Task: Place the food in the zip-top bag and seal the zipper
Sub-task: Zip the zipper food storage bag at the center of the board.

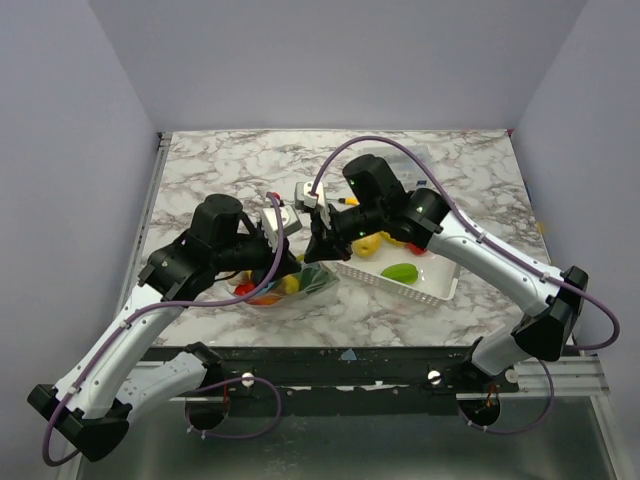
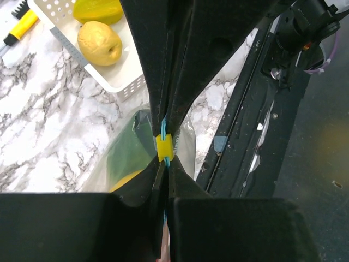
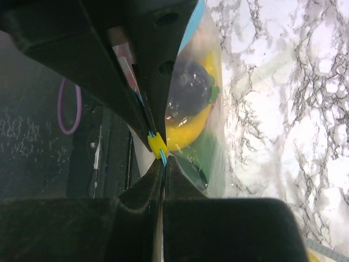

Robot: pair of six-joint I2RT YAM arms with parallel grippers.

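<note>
Zipper (image 2: pixel 163 126) mostly pinched out of sight; dark bagged food (image 3: pixel 188 93) blurred, perhaps eggplant.

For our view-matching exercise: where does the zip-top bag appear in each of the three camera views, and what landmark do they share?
Top external: the zip-top bag lies centre-left, left of the white basket.
Left wrist: the bag is lower centre-left, its zipper running up mid-frame.
Right wrist: the bag is upper centre, yellow and green food showing through.
Shared landmark: the marble tabletop, visible in all three.
</note>
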